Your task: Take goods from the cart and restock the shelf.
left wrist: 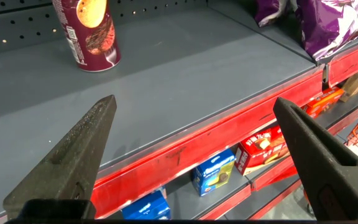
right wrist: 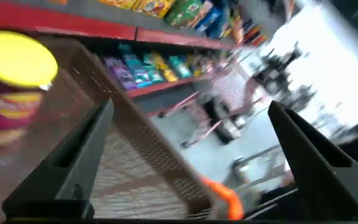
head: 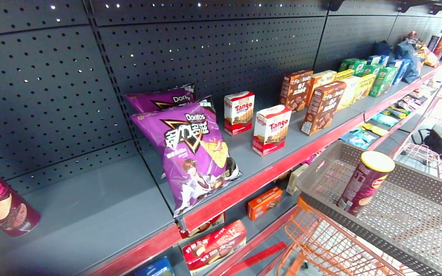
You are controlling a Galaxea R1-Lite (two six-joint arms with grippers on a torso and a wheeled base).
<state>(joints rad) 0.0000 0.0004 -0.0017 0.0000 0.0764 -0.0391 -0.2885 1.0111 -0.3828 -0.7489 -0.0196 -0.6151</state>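
Finds the left gripper (left wrist: pixel 194 102) spread wide and holding nothing, poised above the grey shelf (left wrist: pixel 185 68) near its red front edge (left wrist: pixel 216 134). Places it over the stretch of shelf between a maroon can and the purple bags. Records the right gripper (right wrist: pixel 190 104) likewise wide apart and holding nothing, above the grey perforated basket (right wrist: pixel 135 134) that sits on the orange cart (head: pixel 320 249).

Locates the can in the basket (head: pixel 365 182), maroon with a yellow lid, upright near the basket corner closest to the shelf and off to one side of the right gripper, not touched by it. Marks the basket's wall as standing between this can and the shelf. Locates the can on the shelf (left wrist: pixel 87 34), also maroon, upright at the shelf's far left near the perforated back panel (head: pixel 44 88), well apart from the left gripper.

Notes, further right along the same shelf, two purple chip bags (head: pixel 194 153) lying one behind the other, the front one close to the red edge. Notes next two red-and-white wafer boxes (head: pixel 271 129) upright, then brown boxes (head: pixel 322 107), then yellow and green boxes (head: pixel 363 76) toward the far end. Sees blue boxes (left wrist: pixel 213 176) and a red box (head: pixel 214 245) on the lower shelf beneath the red edge.
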